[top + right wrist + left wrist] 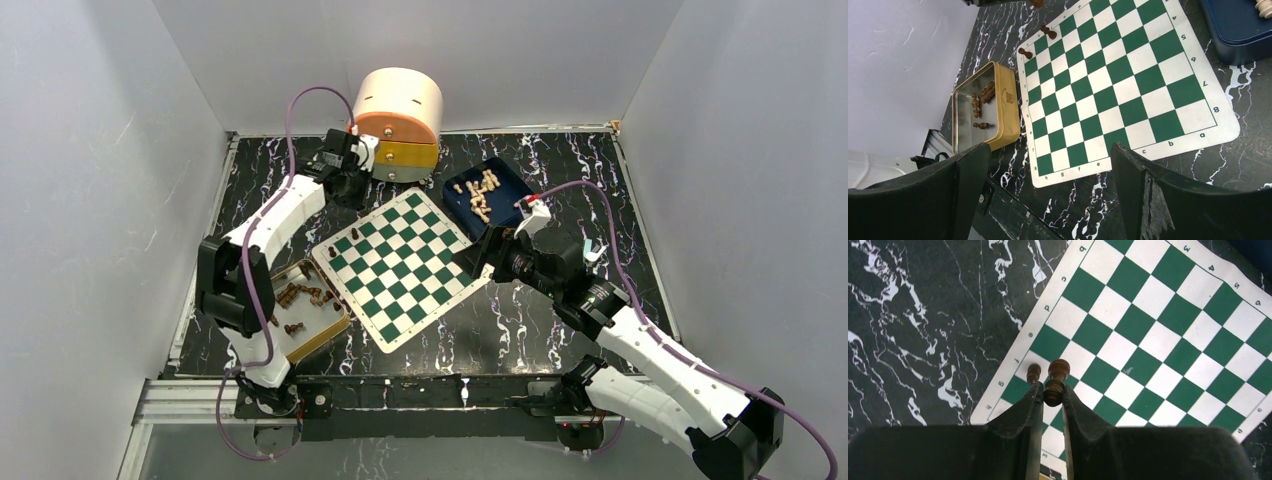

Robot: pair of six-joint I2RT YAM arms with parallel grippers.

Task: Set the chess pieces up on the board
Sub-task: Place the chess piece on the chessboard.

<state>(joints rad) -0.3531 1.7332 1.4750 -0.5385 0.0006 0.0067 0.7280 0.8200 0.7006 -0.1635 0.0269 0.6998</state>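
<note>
The board (405, 268) lies in the middle of the black marble table, turned at an angle. My left gripper (1053, 390) is shut on a dark brown chess piece (1057, 377) and holds it just over the board's (1148, 330) left edge. Beside it another dark piece (1033, 372) stands on an edge square. In the top view two dark pieces (333, 252) (355, 233) stand along that edge, near the left gripper (350, 188). My right gripper (1050, 150) hangs open and empty above the board's (1108, 85) near right corner.
A tan-rimmed tray (335, 325) with several dark pieces (300, 295) sits left of the board. A blue tray (455, 188) holding pale pieces (482, 192) is behind the right gripper (478, 260). An orange and cream round box (398, 115) stands at the back.
</note>
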